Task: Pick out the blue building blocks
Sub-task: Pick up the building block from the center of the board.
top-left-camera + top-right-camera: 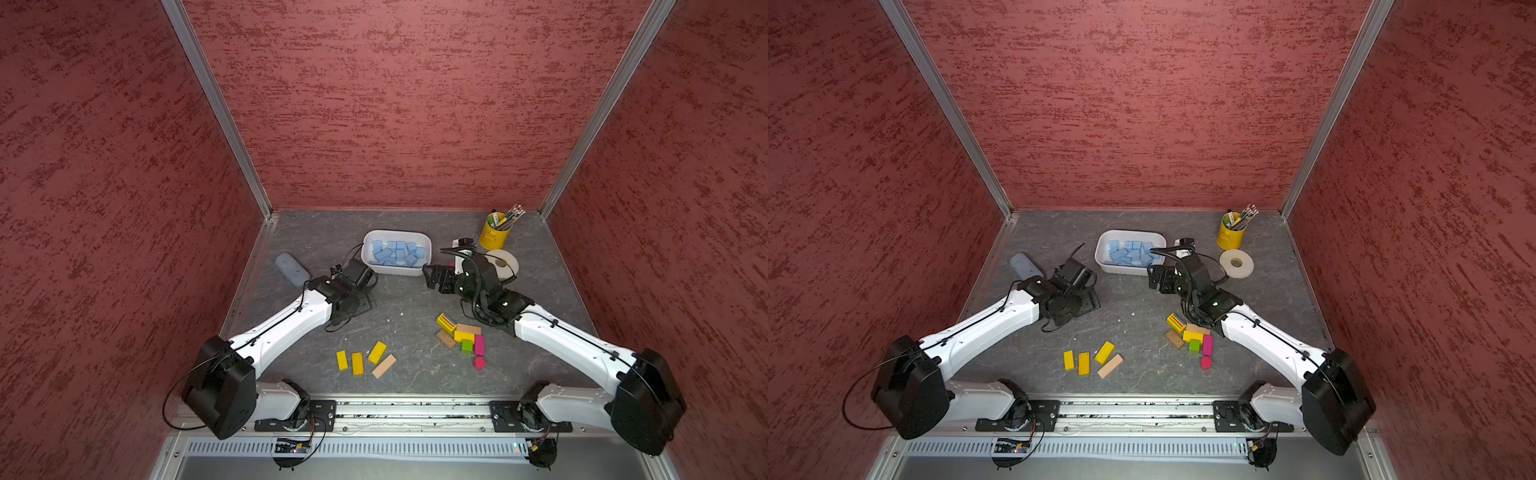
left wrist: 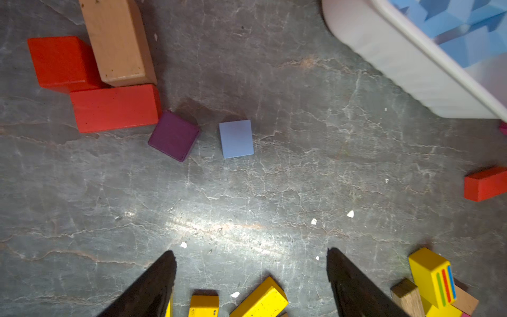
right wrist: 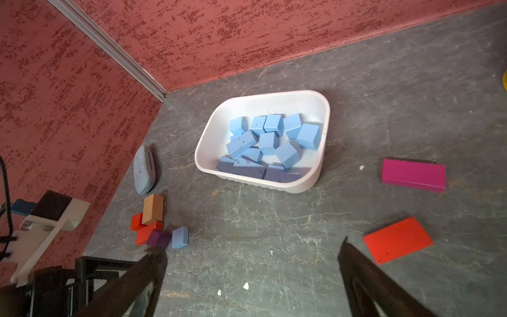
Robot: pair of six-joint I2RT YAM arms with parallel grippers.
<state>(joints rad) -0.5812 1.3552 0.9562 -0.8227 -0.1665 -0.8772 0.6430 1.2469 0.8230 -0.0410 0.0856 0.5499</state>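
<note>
No word, number or brand can be read anywhere in these views. The markers standing in the yellow cup at the far right carry label bands, but they are too small to make out. The yellow block near the right arm bears only 3 painted stripes, green, red and blue, which form no letters.
</note>
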